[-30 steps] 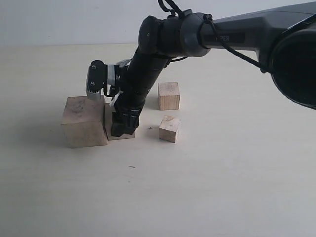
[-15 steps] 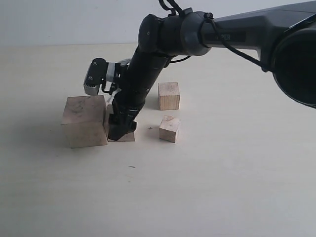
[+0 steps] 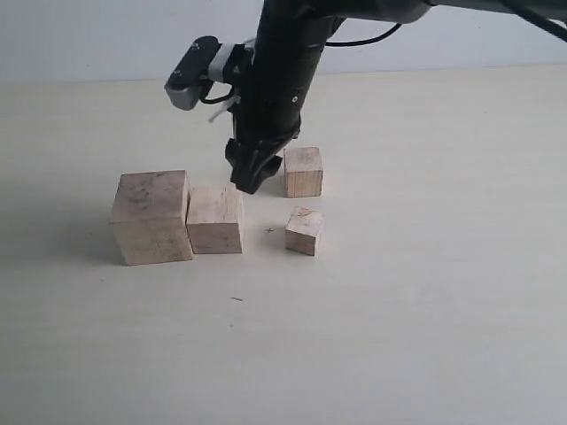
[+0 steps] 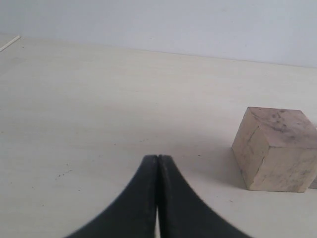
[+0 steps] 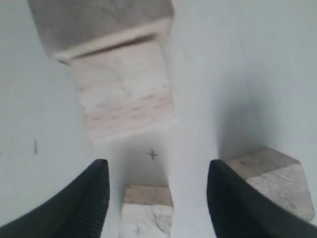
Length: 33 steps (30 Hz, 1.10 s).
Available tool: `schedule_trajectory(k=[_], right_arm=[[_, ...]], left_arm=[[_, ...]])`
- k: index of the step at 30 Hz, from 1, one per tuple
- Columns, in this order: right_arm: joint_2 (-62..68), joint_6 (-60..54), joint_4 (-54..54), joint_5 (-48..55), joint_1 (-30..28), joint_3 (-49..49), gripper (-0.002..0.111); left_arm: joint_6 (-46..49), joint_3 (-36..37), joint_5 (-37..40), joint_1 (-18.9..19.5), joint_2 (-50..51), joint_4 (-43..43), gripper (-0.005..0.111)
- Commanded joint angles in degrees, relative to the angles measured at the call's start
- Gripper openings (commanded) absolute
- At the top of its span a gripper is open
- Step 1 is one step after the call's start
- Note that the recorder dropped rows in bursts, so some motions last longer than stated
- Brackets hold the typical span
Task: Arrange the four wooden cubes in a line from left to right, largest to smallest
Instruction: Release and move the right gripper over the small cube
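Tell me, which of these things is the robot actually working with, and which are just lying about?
Part of the job: largest cube, second cube, third cube, smallest cube, right gripper.
Just there: table, cross mark, dark speck.

No readable text (one small cross [image 3: 270, 230] on the table [image 3: 407, 319])

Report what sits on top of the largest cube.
Nothing: the top of the largest cube is bare, mottled wood. Its base, against the table, is hidden.
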Motion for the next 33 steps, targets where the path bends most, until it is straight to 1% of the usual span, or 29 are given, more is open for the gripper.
schedule_trajectory(k=[1,9,16,18,20,23,33], right_arm=[[1.82,4.24,-5.84,0.13,0.01,0.14,0.047],[6.9,4.13,-5.1,-0.97,0.01,0.14,0.047],[8.48,4.13,-4.87,-4.57,0.01,0.14,0.047],[8.48,4.13,-3.07,-4.97,0.01,0.14,0.047],[8.48,3.68,1.07,-5.03,0.01,0.14,0.047],[8.48,0.34,5.49,-4.9,0.01,0.14,0.047],[8.48,0.07,1.79,-4.01,0.01,0.14,0.047]], left_arm=[[-0.46,0.0,-0.65,-0.4,-0.26,0.03,0.0],[-0.46,0.0,-0.65,-0.4,-0.26,0.03,0.0],[-0.46,0.0,-0.65,-0.4,-0.26,0.03,0.0],[-0.46,0.0,-0.65,-0.4,-0.26,0.03,0.0],[-0.46,0.0,-0.65,-0.4,-0.26,0.03,0.0],[-0.46,0.0,-0.65,-0.4,-0.26,0.03,0.0],[-0.46,0.0,-0.65,-0.4,-0.26,0.03,0.0]])
